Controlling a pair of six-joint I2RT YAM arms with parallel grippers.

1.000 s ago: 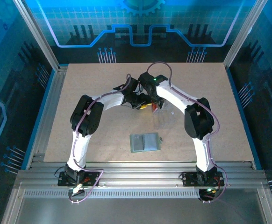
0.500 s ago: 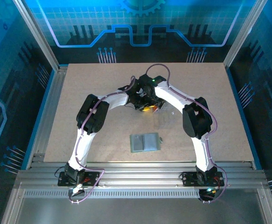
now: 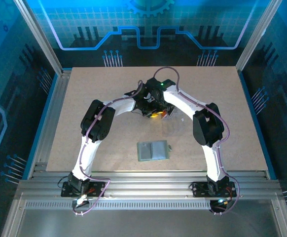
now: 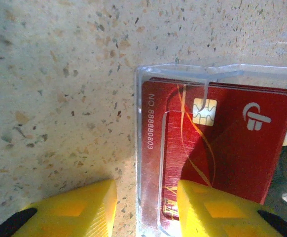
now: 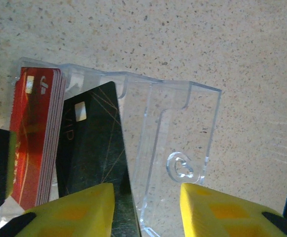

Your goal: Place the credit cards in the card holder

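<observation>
Overhead view down on table (image 3: 222,98); wrist views close, sharing red cards (image 4: 222,143)

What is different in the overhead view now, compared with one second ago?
The left arm swung its elbow to the right, toward the middle of the table. The right arm leaned slightly to the left. Nothing was visibly taken hold of or let go. The card holder stayed where it was.
</observation>
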